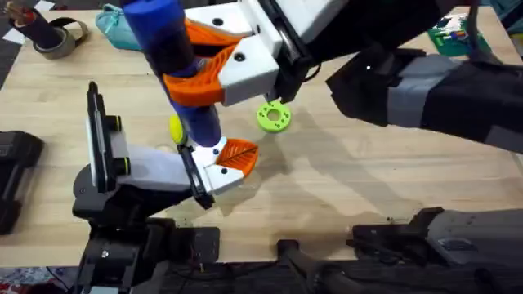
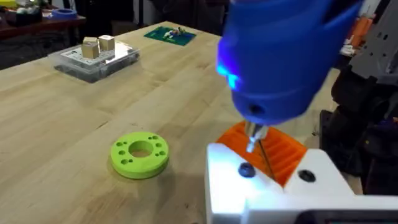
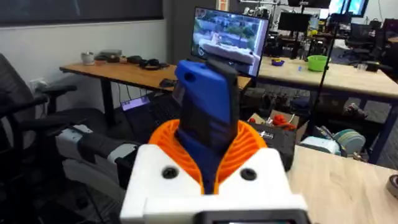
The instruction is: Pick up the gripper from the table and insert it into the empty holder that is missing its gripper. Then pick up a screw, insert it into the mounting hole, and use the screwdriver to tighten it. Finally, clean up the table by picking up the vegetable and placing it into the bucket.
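My right gripper (image 1: 186, 62) (image 3: 208, 152) is shut on the screwdriver (image 1: 167, 37) (image 3: 208, 106), with its orange pads clamped on the thick blue handle. The screwdriver stands nearly upright. Its thin metal bit (image 2: 254, 138) points down at a dark screw (image 2: 247, 170) sitting in a hole of the gripper part (image 1: 231, 161) (image 2: 273, 168), a white block with an orange ribbed tip. That part sits on the holder (image 1: 122, 167), the black-and-white head of my left arm. A small yellow thing (image 1: 175, 128) peeks out behind the screwdriver; I cannot tell whether it is the vegetable. The bucket is out of view.
A green disc with holes (image 1: 274, 116) (image 2: 139, 154) lies on the wooden table just beyond the holder. A teal pouch (image 1: 114, 20) and a tape roll (image 1: 61, 37) lie at the far left. A clear box with blocks (image 2: 93, 56) and a green board (image 1: 453, 37) sit at the far right.
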